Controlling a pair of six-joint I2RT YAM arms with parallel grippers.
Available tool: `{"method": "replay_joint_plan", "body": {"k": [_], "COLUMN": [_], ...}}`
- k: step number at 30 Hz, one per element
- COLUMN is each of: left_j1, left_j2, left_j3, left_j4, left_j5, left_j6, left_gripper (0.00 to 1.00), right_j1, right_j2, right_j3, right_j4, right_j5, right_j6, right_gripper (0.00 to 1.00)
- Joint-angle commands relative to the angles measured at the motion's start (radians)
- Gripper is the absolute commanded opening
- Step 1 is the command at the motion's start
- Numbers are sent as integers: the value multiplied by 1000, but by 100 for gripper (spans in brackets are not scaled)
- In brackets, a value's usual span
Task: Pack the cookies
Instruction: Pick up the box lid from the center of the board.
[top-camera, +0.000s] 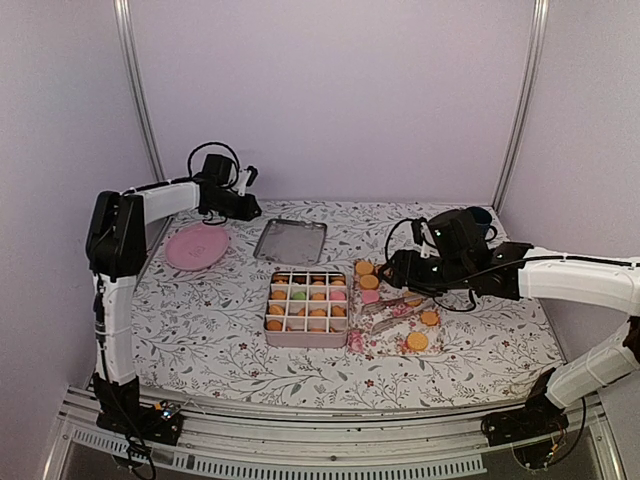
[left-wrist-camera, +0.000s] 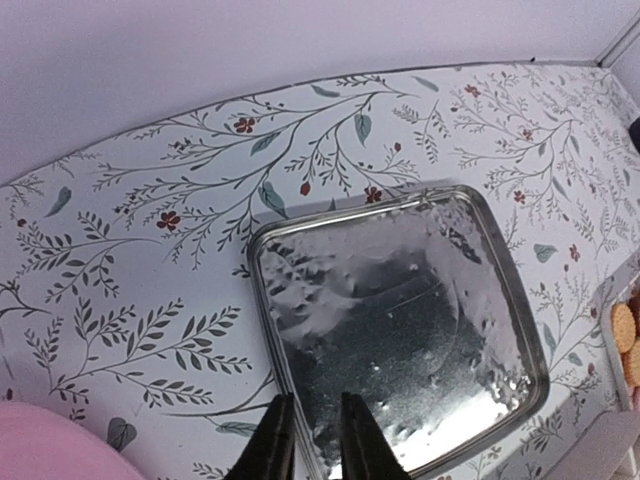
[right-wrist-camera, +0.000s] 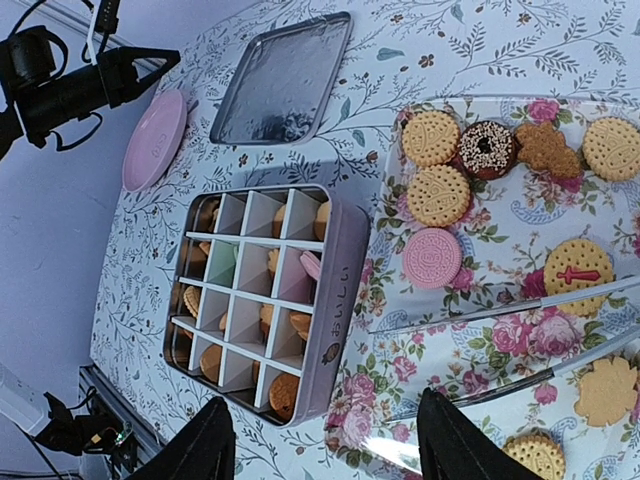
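Cookies (right-wrist-camera: 437, 195): part of the lot sits in the compartments of the divided tin (right-wrist-camera: 345, 260). The rest lies loose on the floral tray (right-wrist-camera: 490, 228) just beside the tin, and all compartments look filled.

Right gripper (right-wrist-camera: 325, 400): fingers wide apart, holding nothing, hovering over the boundary between tin and tray. The pink cookie (right-wrist-camera: 433, 258) and two golden ones lie nearest ahead of it.

Recommended: take one flat cookie by its edges, descend squarely, and clear the dividers on release.

Left gripper (left-wrist-camera: 315, 400): fingers nearly together, empty, above the metal lid (left-wrist-camera: 400, 330), well apart from all cookies.
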Motion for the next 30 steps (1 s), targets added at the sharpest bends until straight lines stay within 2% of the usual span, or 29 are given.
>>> {"method": "replay_joint_plan", "body": {"k": [1, 6, 22, 26, 30], "left_j1": [-12, -28, -56, -52, -37], "left_j2": [98, 153, 267, 283, 268], "left_j3": [53, 74, 190, 222, 205], "left_j4": [-80, -78, -145, -166, -158], "left_j5": [30, -16, -88, -108, -92], "left_j6": [-12, 13, 26, 26, 14], "left_gripper": [21, 27, 27, 34, 35], "right_j1": [8, 9, 10, 10, 11], "right_j2": [-1, -3, -12, -24, -21], "right_j3": [26, 31, 51, 44, 41], "right_j4": [3, -18, -39, -40, -38], "right_j5": [27, 48, 48, 48, 48], "right_j6": [-18, -18, -30, -32, -36], "right_gripper": [65, 66, 66, 66, 66]}}
